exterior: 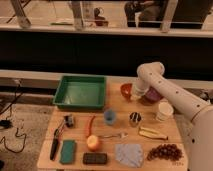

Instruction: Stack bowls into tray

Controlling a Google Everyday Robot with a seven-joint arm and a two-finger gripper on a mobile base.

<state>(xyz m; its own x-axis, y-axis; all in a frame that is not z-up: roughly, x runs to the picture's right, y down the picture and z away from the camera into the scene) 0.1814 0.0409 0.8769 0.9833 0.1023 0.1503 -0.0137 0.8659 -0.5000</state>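
Note:
The large green tray [60,94] sits at the table's back left, nothing in it. To its right an orange-red bowl [125,90] hangs just above the table, beside a dark purple bowl [154,95] that stands on it. My gripper [137,96] points down between the two bowls, at the orange-red bowl's right rim, and it is shut. It holds that rim.
In front of the bowls stand a blue cup [110,117], a metal cup [134,119] and a white cup [164,111]. Nearer the front lie a fork [112,135], an orange fruit [93,142], a banana [151,133], grapes [162,151], a cloth [129,152] and a green sponge [68,151].

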